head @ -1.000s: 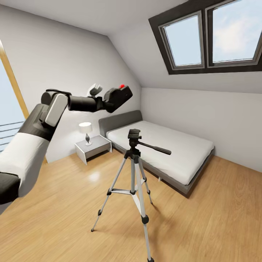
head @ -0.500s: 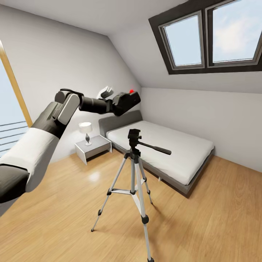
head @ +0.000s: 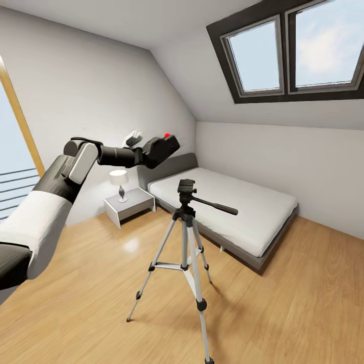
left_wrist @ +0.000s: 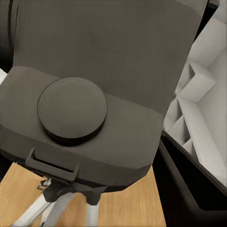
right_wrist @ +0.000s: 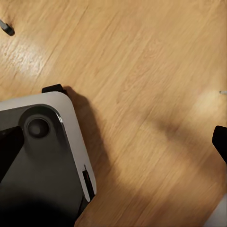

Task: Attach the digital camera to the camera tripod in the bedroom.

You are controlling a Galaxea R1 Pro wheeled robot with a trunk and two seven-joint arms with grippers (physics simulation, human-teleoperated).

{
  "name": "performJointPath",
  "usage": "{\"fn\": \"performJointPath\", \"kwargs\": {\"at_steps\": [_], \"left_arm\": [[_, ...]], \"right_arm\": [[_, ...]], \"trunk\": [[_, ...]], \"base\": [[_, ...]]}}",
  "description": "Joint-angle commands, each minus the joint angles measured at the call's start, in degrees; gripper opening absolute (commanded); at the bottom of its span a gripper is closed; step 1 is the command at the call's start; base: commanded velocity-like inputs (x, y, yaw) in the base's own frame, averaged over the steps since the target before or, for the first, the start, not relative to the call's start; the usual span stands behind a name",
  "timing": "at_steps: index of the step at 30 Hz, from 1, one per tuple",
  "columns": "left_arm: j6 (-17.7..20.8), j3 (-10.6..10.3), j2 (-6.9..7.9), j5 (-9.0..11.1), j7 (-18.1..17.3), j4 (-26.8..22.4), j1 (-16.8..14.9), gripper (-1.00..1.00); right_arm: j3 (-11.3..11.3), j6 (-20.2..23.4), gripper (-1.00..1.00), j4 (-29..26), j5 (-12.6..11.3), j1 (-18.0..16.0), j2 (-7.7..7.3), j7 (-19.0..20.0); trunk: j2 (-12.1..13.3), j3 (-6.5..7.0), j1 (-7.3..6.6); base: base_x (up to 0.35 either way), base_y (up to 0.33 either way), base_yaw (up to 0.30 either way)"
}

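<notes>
The black digital camera (head: 163, 145), its red button on top, is held in the air by my left gripper (head: 150, 151), which is shut on it. It hangs above and to the left of the camera tripod (head: 186, 222), well apart from the tripod's black head (head: 186, 188). The pan handle (head: 218, 206) points right. In the left wrist view the digital camera (left_wrist: 94, 85) is close up with a round cap facing me, and the camera tripod (left_wrist: 56, 210) shows below it. A dark shape (right_wrist: 220, 142) at the right wrist view's edge is too cropped to identify.
A grey low bed (head: 263, 237) stands behind the tripod, with a white and grey nightstand (head: 129, 203) and white lamp (head: 119, 178) to its left. A double skylight (head: 293, 50) sits in the sloped ceiling. My base (right_wrist: 42, 165) rests on light wood floor (right_wrist: 151, 85).
The left arm swung the camera right and down toward the tripod, then drew it back left. It now sits slightly lower than one second ago. The tripod has not moved.
</notes>
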Motion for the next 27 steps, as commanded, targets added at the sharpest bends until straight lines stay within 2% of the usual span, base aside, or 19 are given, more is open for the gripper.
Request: {"fn": "performJointPath", "kwargs": {"at_steps": [1,6,14,21,27], "left_arm": [[0.1,0.2,0.26,-0.1,-0.6,-0.1,0.3,-1.00],[0.0,1.8,0.81,0.2,-0.6,-0.2,1.9,-1.00],[0.1,1.9,1.57,0.2,-0.6,-0.3,4.5,-1.00],[0.1,1.9,2.37,0.2,-0.6,-1.5,4.5,-1.00],[0.6,1.7,2.51,0.2,-0.7,-3.3,4.5,-1.00]], "right_arm": [[0.5,-0.4,1.00,0.2,-0.5,-0.1,0.02,0.1],[0.4,-0.4,1.00,0.2,-0.5,-0.1,0.00,0.1],[0.4,-0.5,1.00,0.2,-0.5,-0.1,0.00,0.1],[0.4,-0.7,1.00,0.2,-0.5,-0.1,0.00,0.1],[0.4,-0.9,1.00,0.2,-0.5,-0.1,0.00,0.1]], "trunk": [[-0.1,-0.12,0.04],[-0.1,-0.12,0.04],[-0.1,-0.12,0.04],[-0.1,-0.12,0.04],[-0.1,-0.12,0.04]], "base": [[0.000,0.000,0.000],[0.000,0.022,0.000],[0.005,0.191,0.000],[0.078,0.239,0.000],[0.064,0.097,0.000]]}}
